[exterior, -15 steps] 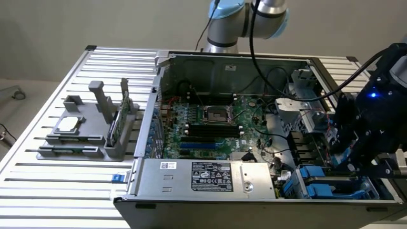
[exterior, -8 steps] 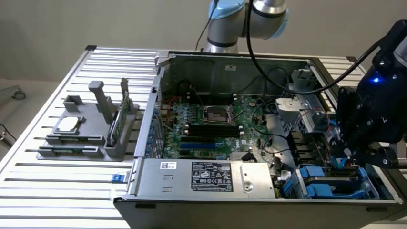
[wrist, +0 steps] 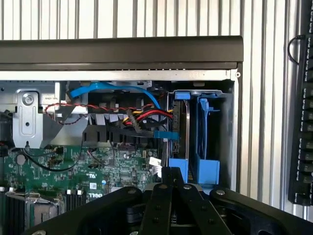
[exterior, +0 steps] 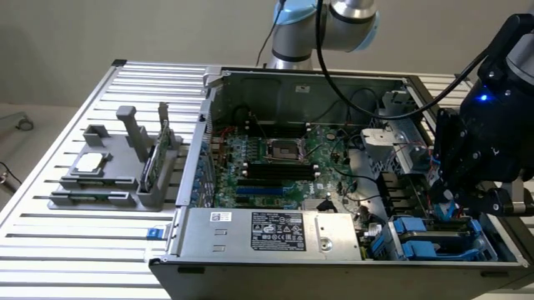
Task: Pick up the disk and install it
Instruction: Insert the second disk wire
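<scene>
On the exterior view's left, a grey holder (exterior: 109, 181) is sitting on the ribbed metal table (exterior: 67, 250), keeping a small square chip (exterior: 90, 164) and a thin green card (exterior: 155, 159). In the middle, the open computer case (exterior: 334, 187) is showing its green motherboard (exterior: 276, 159) and the silver power supply (exterior: 271, 232). On the right, my gripper (exterior: 467, 200) is hanging over the drive bay. It is shut on nothing. The disk (wrist: 182, 129) in its blue carrier is standing on edge in the bay, beside red and blue cables (wrist: 144, 115).
</scene>
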{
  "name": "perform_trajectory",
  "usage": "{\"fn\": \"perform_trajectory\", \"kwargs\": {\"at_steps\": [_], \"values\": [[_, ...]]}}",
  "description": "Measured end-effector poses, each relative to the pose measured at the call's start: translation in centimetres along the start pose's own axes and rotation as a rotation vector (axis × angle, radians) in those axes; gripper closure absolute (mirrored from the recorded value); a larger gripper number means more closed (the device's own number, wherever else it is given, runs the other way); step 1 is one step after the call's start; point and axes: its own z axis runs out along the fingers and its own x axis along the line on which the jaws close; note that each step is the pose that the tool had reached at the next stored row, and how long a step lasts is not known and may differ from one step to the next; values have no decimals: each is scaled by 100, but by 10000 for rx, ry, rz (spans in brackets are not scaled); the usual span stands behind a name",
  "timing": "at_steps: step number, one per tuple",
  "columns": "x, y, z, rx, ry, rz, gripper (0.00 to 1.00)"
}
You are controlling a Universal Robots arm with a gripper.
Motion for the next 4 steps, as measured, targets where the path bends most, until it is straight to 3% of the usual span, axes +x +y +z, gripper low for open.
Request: {"fn": "perform_trajectory", "kwargs": {"at_steps": [4], "values": [[0, 0, -1, 0, -1, 1, 89]]}}
